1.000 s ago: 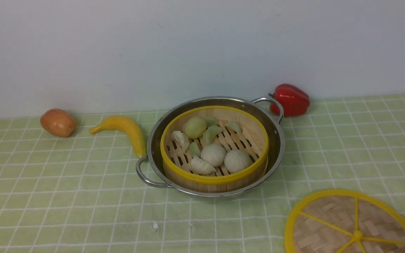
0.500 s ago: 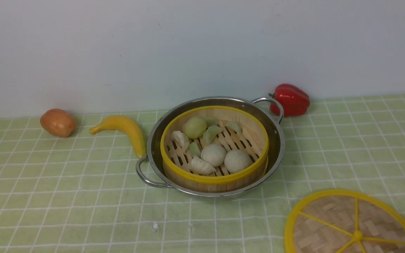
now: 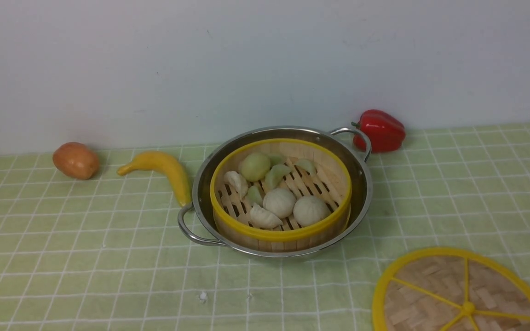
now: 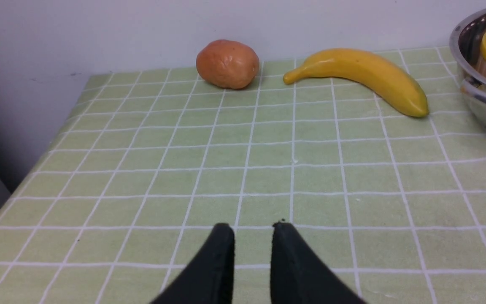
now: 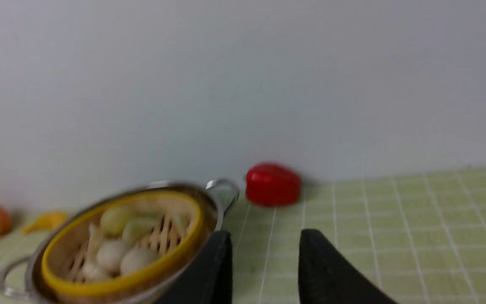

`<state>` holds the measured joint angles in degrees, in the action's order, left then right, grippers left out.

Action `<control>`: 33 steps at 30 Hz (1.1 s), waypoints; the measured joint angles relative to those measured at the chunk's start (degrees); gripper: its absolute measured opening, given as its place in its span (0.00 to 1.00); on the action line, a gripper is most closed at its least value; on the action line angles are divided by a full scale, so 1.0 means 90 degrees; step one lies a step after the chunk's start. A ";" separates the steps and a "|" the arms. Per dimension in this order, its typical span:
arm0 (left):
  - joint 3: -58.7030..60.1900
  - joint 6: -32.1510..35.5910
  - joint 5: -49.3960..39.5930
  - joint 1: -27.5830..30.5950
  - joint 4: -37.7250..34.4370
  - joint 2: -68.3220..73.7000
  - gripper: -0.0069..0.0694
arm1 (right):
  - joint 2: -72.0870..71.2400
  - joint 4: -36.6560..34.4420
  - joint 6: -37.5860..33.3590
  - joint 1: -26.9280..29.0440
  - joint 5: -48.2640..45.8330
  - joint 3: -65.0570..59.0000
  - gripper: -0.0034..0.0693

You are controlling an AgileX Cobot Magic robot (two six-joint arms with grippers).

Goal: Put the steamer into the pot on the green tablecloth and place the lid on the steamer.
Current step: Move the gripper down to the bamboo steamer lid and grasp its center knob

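Scanning from my left side: my left gripper [image 4: 253,227] sits over bare green tablecloth [image 4: 243,152]. Its black fingers [image 4: 222,257] are drawn close, with a narrow strip of cloth showing between them. Nothing is held.

- Potato [image 3: 76,160]: far left, near the pale wall [image 3: 265,59].
- Banana [image 3: 161,168]: right of the potato. Its near tip comes up against the pot's left rim; I cannot tell whether they touch.
- Pot [image 3: 360,177]: mid-cloth, shiny steel, with one looped handle at near left and the other at far right.
- Steamer [image 3: 279,236]: seated inside the pot with its yellow rim standing above the steel rim. It is uncovered. On the slatted floor lie white buns [image 3: 279,202] and pale green dumplings [image 3: 275,175].
- Red bell pepper [image 3: 381,130]: just behind the pot's far right handle, by the wall.
- Lid [image 3: 463,294]: flat on the cloth at near right, well apart from the pot. It is a woven disc with yellow spokes, cut off by the front view's lower edge.

My right gripper [image 5: 264,236] stands off to the right of the pot. Its fingers [image 5: 323,261] are set wider apart than the left pair, and it is empty. That wrist view is blurred.
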<state>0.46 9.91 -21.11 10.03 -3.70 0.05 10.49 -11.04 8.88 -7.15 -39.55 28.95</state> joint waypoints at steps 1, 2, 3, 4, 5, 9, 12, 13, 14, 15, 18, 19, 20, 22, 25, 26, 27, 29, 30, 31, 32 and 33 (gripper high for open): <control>0.0000 0.0000 0.0000 0.0000 0.0000 0.0000 0.26 | 0.0249 -0.0366 -0.0269 -0.0029 -0.0462 0.0290 0.38; 0.0000 0.0000 0.0000 0.0000 0.0000 0.0000 0.27 | 0.0349 -0.0523 -0.0351 -0.0029 -0.0597 0.0385 0.38; 0.0000 0.0000 0.0000 0.0000 0.0000 0.0000 0.27 | 0.0445 -0.0675 -0.0414 -0.0029 -0.0690 0.0463 0.38; 0.0000 0.0000 0.0000 0.0000 0.0000 0.0000 0.27 | 0.0596 -0.0878 -0.0476 -0.0029 -0.0771 0.0542 0.38; 0.0000 0.0000 0.0000 0.0000 0.0000 0.0000 0.27 | 0.0819 -0.1329 -0.0546 -0.0029 -0.0810 0.0632 0.38; 0.0000 0.0000 0.0000 0.0000 0.0000 0.0000 0.28 | 0.1293 -0.2194 -0.0734 -0.0029 -0.0838 0.0658 0.38; 0.0000 0.0000 0.0000 0.0000 0.0000 0.0000 0.29 | 0.1733 -0.2314 -0.1374 -0.0029 -0.1136 0.0661 0.38; 0.0000 0.0000 0.0000 0.0000 0.0000 0.0000 0.29 | 0.1804 -0.2307 -0.1488 -0.0029 -0.1197 0.0661 0.38; 0.0000 0.0000 0.0000 0.0000 0.0000 0.0000 0.29 | 0.2004 -0.2258 -0.1771 -0.0029 -0.1368 0.0668 0.38; 0.0000 0.0000 0.0000 0.0000 0.0000 0.0000 0.30 | 0.2338 -0.2156 -0.2103 -0.0029 -0.1588 0.0668 0.38; 0.0000 0.0000 0.0000 0.0000 0.0000 0.0000 0.31 | 0.3094 -0.2055 -0.2468 -0.0029 -0.1854 0.0673 0.38; 0.0000 0.0000 0.0000 0.0000 0.0000 0.0000 0.31 | 0.3161 -0.2049 -0.2488 -0.0029 -0.1864 0.0673 0.38; 0.0000 0.0000 0.0000 0.0000 0.0000 0.0000 0.32 | 0.3690 -0.2016 -0.2643 -0.0029 -0.1973 0.0718 0.38; 0.0000 0.0000 0.0000 0.0000 0.0000 0.0000 0.33 | 0.4532 -0.1911 -0.2847 -0.0029 -0.2101 0.0890 0.38; 0.0000 0.0000 0.0000 0.0000 0.0000 0.0000 0.34 | 0.5505 -0.1664 -0.2996 -0.0029 -0.2144 0.1266 0.38; 0.0000 0.0000 0.0000 0.0000 0.0000 0.0000 0.34 | 0.5706 -0.1570 -0.3018 -0.0029 -0.2153 0.1396 0.38; 0.0000 0.0000 0.0000 0.0000 0.0000 0.0000 0.34 | 0.6027 -0.1472 -0.3024 -0.0029 -0.2171 0.1530 0.38; 0.0000 0.0000 0.0000 0.0000 0.0000 0.0000 0.34 | 0.6555 -0.1233 -0.3024 -0.0035 -0.2217 0.1853 0.38; 0.0000 0.0000 0.0000 0.0000 0.0000 0.0000 0.35 | 0.6932 -0.1095 -0.3024 -0.0075 -0.2247 0.2034 0.38; 0.0000 0.0000 0.0000 0.0000 0.0000 0.0000 0.35 | 0.6934 -0.1076 -0.3024 -0.0075 -0.2257 0.2063 0.38; 0.0000 0.0000 0.0000 0.0000 0.0000 0.0000 0.35 | 0.7281 -0.0953 -0.3024 -0.0137 -0.2313 0.2253 0.38; 0.0000 0.0000 0.0000 0.0000 0.0000 0.0000 0.36 | 0.7551 -0.0869 -0.3024 -0.0194 -0.2361 0.2391 0.38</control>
<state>0.46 9.91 -21.11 10.03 -3.70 0.05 78.46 -18.86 -18.34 -8.90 -60.79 50.47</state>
